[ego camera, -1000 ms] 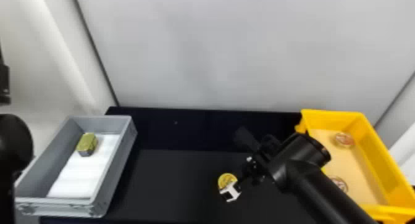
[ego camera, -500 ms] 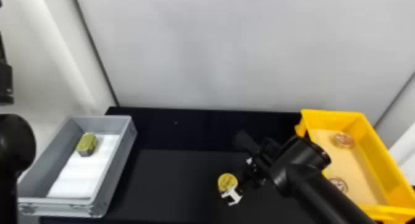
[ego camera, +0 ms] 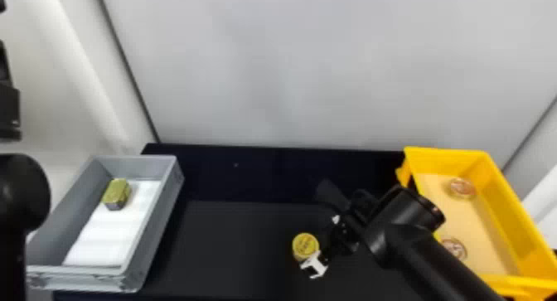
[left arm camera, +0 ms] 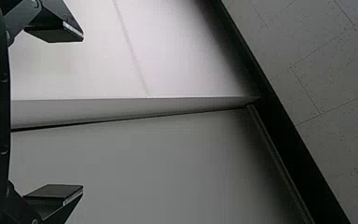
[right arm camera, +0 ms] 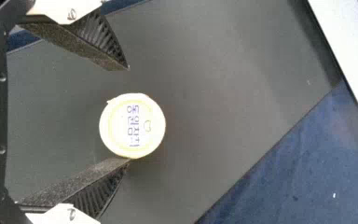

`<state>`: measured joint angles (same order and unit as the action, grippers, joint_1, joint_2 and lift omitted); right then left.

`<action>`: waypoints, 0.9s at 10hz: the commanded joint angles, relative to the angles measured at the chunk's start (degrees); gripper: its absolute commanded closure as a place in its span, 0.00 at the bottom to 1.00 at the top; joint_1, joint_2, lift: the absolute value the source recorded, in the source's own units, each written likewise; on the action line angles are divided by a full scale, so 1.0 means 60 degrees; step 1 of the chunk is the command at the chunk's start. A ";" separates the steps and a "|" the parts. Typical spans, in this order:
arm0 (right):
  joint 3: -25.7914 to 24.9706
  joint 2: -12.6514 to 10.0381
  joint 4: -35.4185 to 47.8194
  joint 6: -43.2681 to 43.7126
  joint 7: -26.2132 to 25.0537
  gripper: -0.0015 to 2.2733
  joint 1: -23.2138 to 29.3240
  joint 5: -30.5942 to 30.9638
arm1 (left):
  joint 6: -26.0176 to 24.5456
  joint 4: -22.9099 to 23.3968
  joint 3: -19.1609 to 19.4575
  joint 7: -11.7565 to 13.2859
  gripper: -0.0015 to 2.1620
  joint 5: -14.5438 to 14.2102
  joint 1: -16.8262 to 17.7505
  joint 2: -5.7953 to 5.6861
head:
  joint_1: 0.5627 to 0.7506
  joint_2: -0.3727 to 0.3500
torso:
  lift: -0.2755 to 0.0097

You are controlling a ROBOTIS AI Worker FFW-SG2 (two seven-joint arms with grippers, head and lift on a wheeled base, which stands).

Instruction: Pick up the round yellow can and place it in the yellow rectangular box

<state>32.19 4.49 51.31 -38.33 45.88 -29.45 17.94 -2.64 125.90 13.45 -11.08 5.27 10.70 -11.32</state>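
My right gripper (right arm camera: 128, 114) is spread wide; round yellow can (right arm camera: 133, 126) sits between the fingertips, hard by one finger, gap to the other. I'd centre on it, ease forward for deeper bite, then close evenly, else it may tip. Yellow rectangular box (ego camera: 505, 213) lies right of the claw.

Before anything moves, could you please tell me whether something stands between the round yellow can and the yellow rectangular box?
Besides the robot's own right gripper and right arm, nothing visible stands between the can and the box, though its left wall would likely need clearing.
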 commanded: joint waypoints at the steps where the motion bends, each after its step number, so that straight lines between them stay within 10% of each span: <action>1: 0.0013 -0.0016 -0.0260 0.0232 -0.0114 0.07 0.0015 -0.0015 | 0.0014 -0.0007 -0.0014 0.0030 0.06 0.0000 0.0004 0.0025 | 0.70 0.59 | 0.96; 4: -0.0163 -0.0016 -0.0217 0.0555 -0.0495 0.29 0.0147 -0.0015 | 0.0014 -0.0007 0.0000 0.0030 0.06 0.0000 -0.0025 0.0025 | 0.70 0.59 | 0.96; 9: -0.0280 0.0072 0.0238 0.0335 -0.0348 0.30 0.0294 0.0160 | -0.0030 0.0008 0.0044 0.0059 0.06 0.0000 -0.0054 0.0025 | 0.70 0.59 | 0.96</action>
<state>30.84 4.71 51.18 -35.36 43.36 -28.21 18.22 -2.80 125.86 13.59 -10.80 5.27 10.49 -11.16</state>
